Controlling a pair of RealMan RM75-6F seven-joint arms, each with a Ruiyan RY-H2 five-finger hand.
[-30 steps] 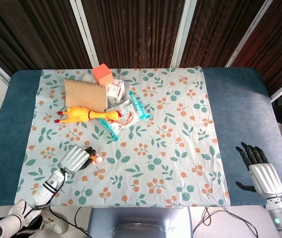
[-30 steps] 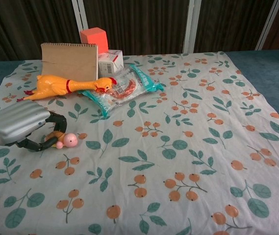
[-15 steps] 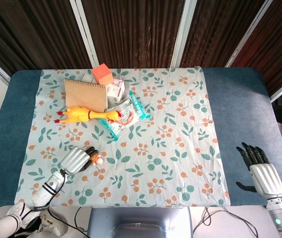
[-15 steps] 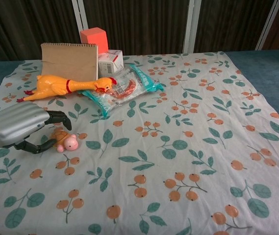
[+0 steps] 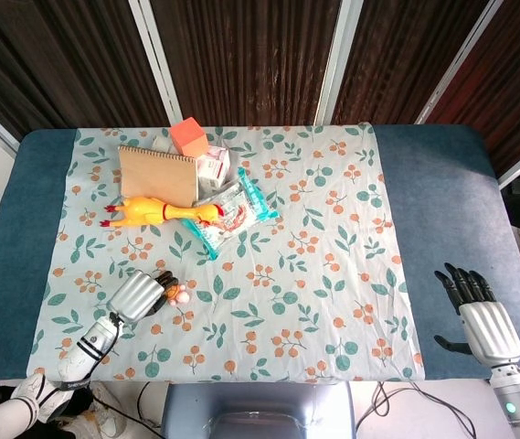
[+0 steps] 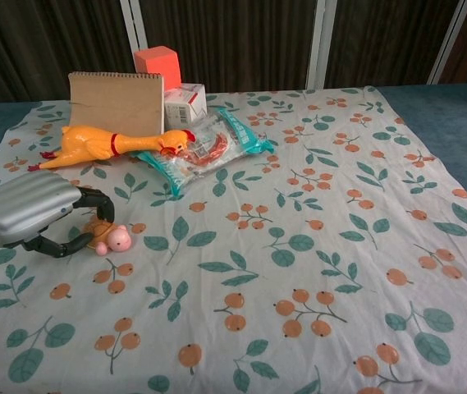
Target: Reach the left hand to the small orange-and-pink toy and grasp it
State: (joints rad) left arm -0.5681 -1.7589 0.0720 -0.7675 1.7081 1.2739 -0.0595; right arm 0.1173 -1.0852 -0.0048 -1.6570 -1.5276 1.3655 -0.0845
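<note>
The small orange-and-pink toy (image 6: 110, 237) lies on the floral cloth at the front left, its pink head pointing right; in the head view the toy (image 5: 180, 294) shows just right of the fingertips. My left hand (image 6: 32, 215) lies over its orange body, with dark fingers (image 6: 102, 203) curled above it and the thumb under it, so the toy is pinched between them. From the head camera the left hand (image 5: 136, 295) is low on the cloth. My right hand (image 5: 481, 315) hovers above the blue table at the far right, fingers spread, holding nothing.
A yellow rubber chicken (image 6: 110, 142), a brown notebook (image 6: 116, 100), an orange cube (image 6: 157, 61), a small white box (image 6: 185, 103) and a teal snack packet (image 6: 204, 153) crowd the back left. The floral cloth (image 6: 315, 246) covers the blue table (image 5: 442, 210).
The left fingers loosened off the toy half a second ago and have curled back around it. The hand pulled back slightly toward the left. The right hand has not moved.
</note>
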